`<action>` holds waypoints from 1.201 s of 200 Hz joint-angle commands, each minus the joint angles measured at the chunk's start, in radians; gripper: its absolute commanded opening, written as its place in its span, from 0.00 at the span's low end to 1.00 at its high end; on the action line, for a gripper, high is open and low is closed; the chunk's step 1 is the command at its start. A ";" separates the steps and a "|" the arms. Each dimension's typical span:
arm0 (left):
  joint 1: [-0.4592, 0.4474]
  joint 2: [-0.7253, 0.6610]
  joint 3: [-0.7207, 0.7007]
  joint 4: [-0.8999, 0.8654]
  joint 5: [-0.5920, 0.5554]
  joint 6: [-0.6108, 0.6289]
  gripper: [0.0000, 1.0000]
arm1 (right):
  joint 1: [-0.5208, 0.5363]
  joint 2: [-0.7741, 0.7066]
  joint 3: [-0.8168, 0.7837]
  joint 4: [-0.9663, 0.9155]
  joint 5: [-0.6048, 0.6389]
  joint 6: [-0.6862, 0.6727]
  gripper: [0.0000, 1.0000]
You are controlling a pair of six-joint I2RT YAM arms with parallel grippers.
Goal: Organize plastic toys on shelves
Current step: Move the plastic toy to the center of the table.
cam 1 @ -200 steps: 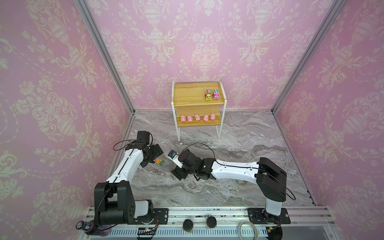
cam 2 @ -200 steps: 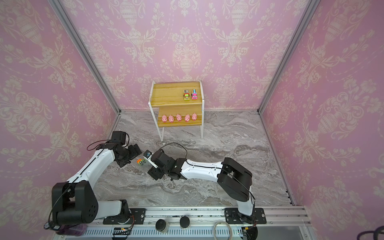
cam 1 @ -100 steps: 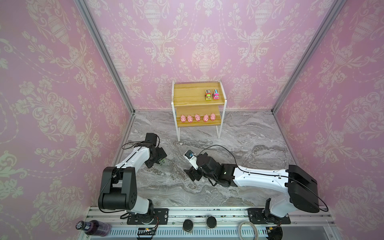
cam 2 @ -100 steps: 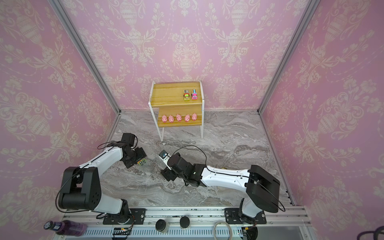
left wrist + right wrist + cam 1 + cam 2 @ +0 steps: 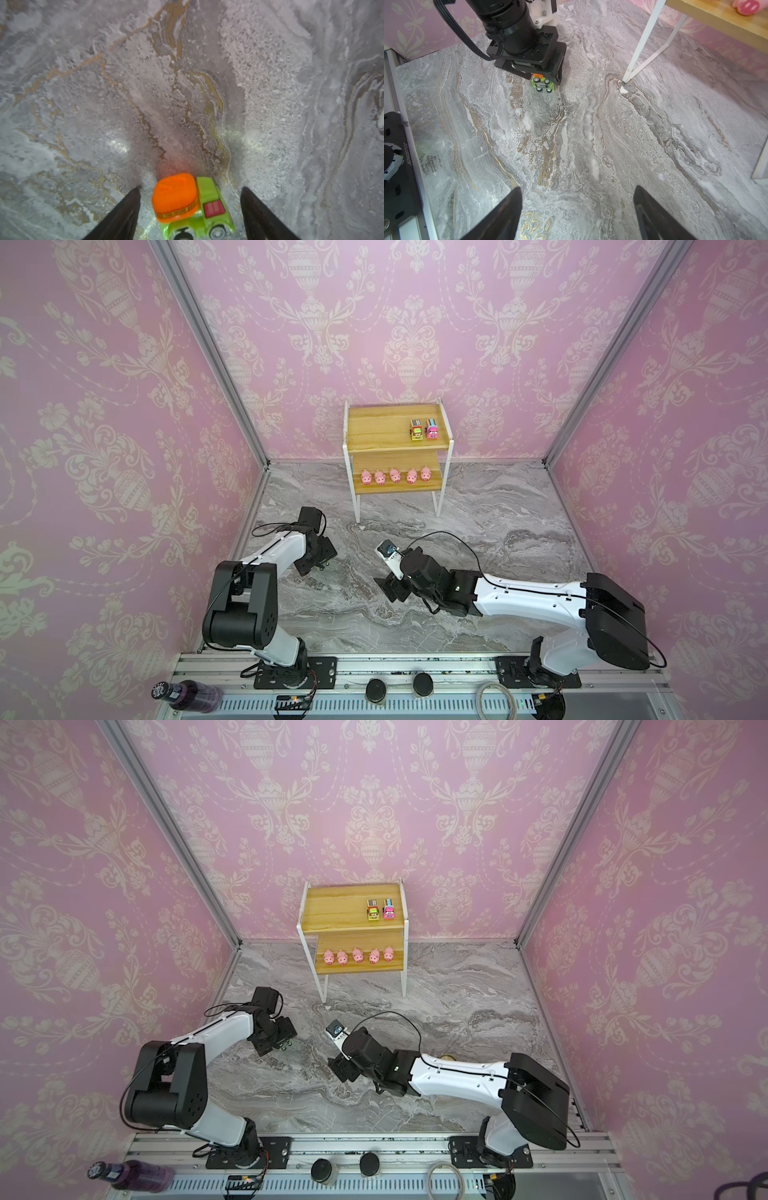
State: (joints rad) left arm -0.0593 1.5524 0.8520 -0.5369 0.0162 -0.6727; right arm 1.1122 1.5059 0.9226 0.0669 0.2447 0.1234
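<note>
The orange-green truck (image 5: 188, 204) lies on its side on the marble floor, wheels (image 5: 543, 84) turned toward the right wrist camera. My left gripper (image 5: 190, 188) stands over it, low at the floor (image 5: 322, 564), open, with a gap between each finger and the truck. My right gripper (image 5: 577, 187) is open and empty above bare floor (image 5: 388, 593), a short way right of the left one. The shelves (image 5: 386, 435) stand at the back wall. Two trucks, brown-green (image 5: 417, 432) and pink-blue (image 5: 432, 430), sit on the top board. Several pink pigs (image 5: 395, 475) line the lower board.
A dark purple bottle (image 5: 187, 695) lies on the front rail at the left. The gold top of a can (image 5: 446, 1057) peeks from behind the right arm. A white shelf leg (image 5: 639, 47) stands just beyond the left gripper. Pink walls close three sides.
The left gripper has come down to the floor with the orange-green truck. The right arm has pulled back to the right.
</note>
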 commanded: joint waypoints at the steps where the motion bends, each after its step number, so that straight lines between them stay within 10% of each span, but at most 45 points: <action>1: -0.020 0.007 -0.023 0.010 -0.035 -0.016 0.74 | -0.011 -0.035 -0.018 0.009 0.023 0.019 0.85; 91: -0.093 -0.104 -0.128 0.055 -0.082 -0.018 0.52 | -0.049 -0.105 -0.077 0.007 0.048 0.048 0.84; 240: -0.602 -0.047 -0.047 0.106 -0.061 0.119 0.62 | -0.190 -0.243 -0.240 -0.012 0.012 0.152 0.84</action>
State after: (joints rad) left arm -0.6498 1.4860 0.7853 -0.4137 -0.0681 -0.6327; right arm 0.9360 1.2903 0.7055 0.0654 0.2802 0.2630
